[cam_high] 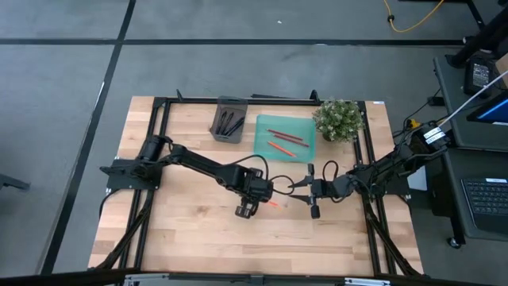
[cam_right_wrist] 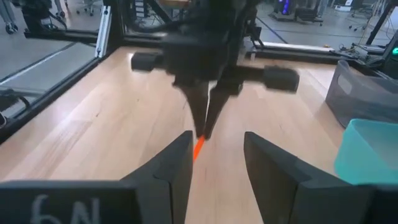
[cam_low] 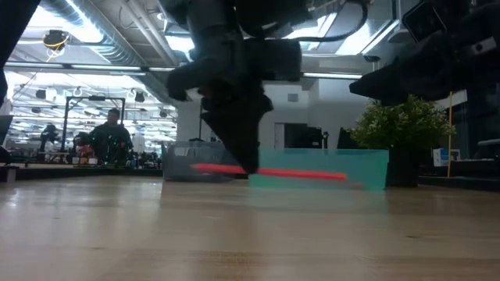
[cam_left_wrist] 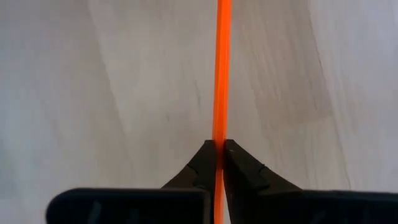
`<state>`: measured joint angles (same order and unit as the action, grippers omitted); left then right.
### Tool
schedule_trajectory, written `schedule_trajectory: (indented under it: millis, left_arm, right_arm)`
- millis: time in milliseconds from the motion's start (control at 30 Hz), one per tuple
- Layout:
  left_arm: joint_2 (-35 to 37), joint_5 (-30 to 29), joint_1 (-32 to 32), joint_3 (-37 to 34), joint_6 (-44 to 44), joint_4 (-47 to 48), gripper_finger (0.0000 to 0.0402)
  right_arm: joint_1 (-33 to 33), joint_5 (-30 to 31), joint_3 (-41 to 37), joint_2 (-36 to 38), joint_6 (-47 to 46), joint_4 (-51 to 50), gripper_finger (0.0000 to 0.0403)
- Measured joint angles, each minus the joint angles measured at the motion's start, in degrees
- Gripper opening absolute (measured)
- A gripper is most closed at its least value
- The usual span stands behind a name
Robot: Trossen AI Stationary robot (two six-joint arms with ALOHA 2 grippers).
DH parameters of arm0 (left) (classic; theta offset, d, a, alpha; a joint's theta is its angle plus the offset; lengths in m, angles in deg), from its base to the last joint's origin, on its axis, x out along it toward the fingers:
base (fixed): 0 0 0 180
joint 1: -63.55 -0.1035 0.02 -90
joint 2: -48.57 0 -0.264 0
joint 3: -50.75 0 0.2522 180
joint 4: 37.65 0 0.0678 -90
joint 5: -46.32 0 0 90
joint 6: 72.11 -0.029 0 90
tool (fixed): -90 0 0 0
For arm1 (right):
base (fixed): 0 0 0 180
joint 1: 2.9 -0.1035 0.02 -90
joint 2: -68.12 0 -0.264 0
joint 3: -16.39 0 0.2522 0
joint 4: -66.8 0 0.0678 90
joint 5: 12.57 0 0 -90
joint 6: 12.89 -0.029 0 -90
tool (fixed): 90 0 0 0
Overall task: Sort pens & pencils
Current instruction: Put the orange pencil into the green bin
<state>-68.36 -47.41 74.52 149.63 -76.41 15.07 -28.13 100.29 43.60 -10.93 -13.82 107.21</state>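
My left gripper (cam_high: pixel 262 200) (cam_low: pixel 251 167) stands near the table's middle, pointing down, shut on an orange pencil (cam_high: pixel 275 204) (cam_left_wrist: pixel 221 68). My right gripper (cam_high: pixel 300 189) (cam_right_wrist: pixel 217 155) hovers open just to the pencil's right, facing the left gripper (cam_right_wrist: pixel 204 127). Black pens (cam_high: pixel 230 123) lie in the grey tray (cam_high: pixel 219 127) at the far side. Three more pencils (cam_high: pixel 284 137) lie in the teal tray (cam_high: pixel 305 151) beside it. My left gripper pinches the orange pencil between its two fingertips (cam_left_wrist: pixel 239 162), coming from above with the fingers across the shaft. The hold sits about a third along the pencil (cam_low: pixel 234 168). The pencil hangs about level a little above the table.
A potted plant (cam_high: pixel 339 119) stands right of the teal tray (cam_low: pixel 344 164). A black frame (cam_high: pixel 163 151) borders the table. Bare wood (cam_high: pixel 198 230) spreads over the near half. A person (cam_low: pixel 109 136) sits far behind the table in the low view.
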Motion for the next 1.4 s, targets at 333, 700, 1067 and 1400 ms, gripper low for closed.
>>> schedule_trajectory:
  millis: [333,700,1067,1400]
  left_arm:
    - [4.81,-5.68,0.21,0.02,0.83,3.81,0.0010]
    - [11.65,-13.68,0.35,0.11,0.81,5.50,0.0010]
    - [14.00,-16.75,0.71,0.13,-2.20,0.25,0.0010]
    - [13.98,-17.08,0.56,0.13,-5.33,-4.08,0.0010]
  right_arm:
    - [-0.01,2.16,0.00,0.17,-0.13,-2.72,0.0145]
    - [-0.06,2.13,0.00,0.17,-0.53,-4.02,0.0145]
    - [-0.06,2.01,0.00,0.17,-0.98,-0.20,0.0145]
    - [-0.06,2.90,0.00,0.17,5.89,6.20,0.0145]
